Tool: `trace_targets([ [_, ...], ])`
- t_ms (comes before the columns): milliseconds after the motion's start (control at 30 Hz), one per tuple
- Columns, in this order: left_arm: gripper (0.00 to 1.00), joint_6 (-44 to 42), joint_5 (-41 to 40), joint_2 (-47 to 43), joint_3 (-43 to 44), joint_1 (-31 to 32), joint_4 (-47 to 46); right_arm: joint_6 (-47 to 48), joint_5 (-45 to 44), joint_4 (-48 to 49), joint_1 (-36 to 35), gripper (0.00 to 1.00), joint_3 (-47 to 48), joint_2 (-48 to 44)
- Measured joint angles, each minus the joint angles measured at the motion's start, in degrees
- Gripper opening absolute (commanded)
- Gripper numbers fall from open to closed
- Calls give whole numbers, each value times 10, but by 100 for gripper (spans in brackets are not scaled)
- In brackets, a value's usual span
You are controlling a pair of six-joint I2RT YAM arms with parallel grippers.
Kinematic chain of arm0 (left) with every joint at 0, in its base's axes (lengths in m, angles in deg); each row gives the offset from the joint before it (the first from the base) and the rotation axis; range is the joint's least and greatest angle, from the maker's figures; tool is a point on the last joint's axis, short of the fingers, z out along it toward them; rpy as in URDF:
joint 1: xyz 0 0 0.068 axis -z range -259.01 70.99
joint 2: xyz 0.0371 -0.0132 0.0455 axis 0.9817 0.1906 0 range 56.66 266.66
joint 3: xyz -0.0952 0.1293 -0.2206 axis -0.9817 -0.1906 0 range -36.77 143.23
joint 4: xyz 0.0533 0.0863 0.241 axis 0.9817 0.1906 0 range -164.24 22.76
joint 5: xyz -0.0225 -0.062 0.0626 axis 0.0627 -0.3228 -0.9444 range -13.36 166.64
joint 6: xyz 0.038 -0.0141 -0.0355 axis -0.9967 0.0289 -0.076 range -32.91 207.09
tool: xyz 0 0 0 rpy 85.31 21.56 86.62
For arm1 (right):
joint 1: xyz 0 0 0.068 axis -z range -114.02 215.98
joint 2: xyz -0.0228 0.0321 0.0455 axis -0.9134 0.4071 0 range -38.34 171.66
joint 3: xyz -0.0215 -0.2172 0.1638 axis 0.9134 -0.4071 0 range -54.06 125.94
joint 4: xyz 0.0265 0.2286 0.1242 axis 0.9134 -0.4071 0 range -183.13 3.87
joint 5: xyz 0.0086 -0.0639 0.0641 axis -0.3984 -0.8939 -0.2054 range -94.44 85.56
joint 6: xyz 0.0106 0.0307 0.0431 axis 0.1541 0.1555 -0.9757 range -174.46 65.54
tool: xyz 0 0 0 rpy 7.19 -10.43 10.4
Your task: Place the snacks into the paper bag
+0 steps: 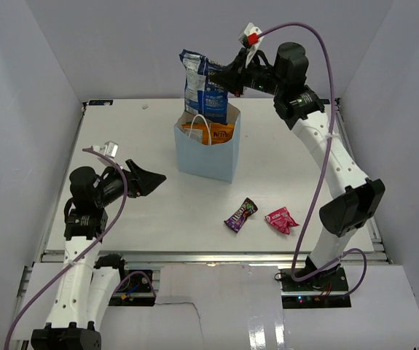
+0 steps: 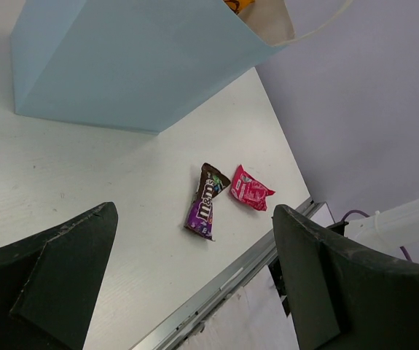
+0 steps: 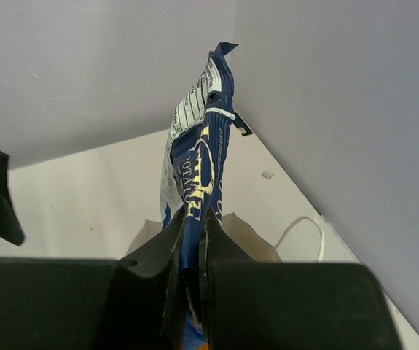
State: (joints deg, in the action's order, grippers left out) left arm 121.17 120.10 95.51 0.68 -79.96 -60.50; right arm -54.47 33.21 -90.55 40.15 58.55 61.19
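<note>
Paper bag is standing upright on the counter, with an orange packet showing inside its mouth. Right hand is pinching a blue-white packet by its side, holding it upright with its lower end at the bag's opening. Purple packet and pink packet are lying near each other, not touching, on the counter in front of the bag. Left hand is hovering left of the bag, fingers spread wide
</note>
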Motion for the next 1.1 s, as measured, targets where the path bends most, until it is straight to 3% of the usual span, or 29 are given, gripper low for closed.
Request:
trace_targets([
  [367,98,-2,-9,-50,0,0,41,98,-29,-36,0,8,2,55],
  [733,98,-3,-10,-42,0,0,47,229,31,-14,0,8,-4,69],
  [1000,98,-7,-10,-47,0,0,56,273,61,-24,-1,8,-181,45],
  [1100,98,-9,-10,-46,0,0,55,280,62,-45,-1,8,-198,43],
])
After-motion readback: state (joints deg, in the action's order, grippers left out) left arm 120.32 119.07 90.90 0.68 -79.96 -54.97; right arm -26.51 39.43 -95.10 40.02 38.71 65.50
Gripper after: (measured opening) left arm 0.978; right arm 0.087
